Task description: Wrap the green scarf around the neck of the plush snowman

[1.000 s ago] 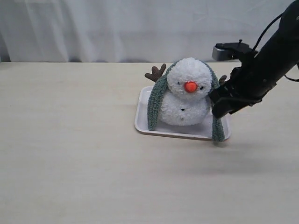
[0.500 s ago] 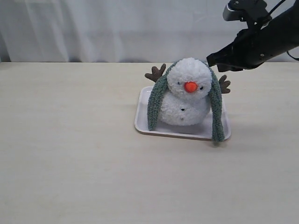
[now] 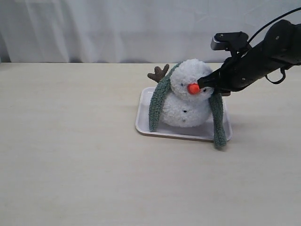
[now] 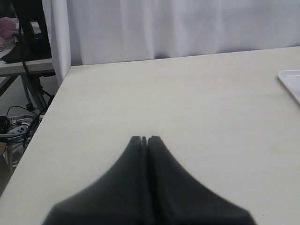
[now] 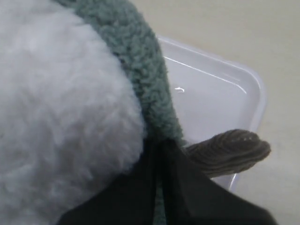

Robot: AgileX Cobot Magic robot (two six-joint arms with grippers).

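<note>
Lowered since a moment ago, right gripper (image 3: 203,83) touches the plush snowman (image 3: 186,110)'s cheek, jaws clenched beside the green scarf (image 3: 158,101) draped over its head — left gripper (image 4: 144,139) clenched over the surface (image 4: 187,93).

The black right arm (image 3: 263,59) bears a grey camera box (image 3: 229,40), a thin black cable (image 3: 273,23) and a tapered black tool (image 3: 203,83).

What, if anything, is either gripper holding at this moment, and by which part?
The left gripper is shut on nothing. The right gripper touches the green scarf beside the plush snowman; a grip cannot be told.
</note>
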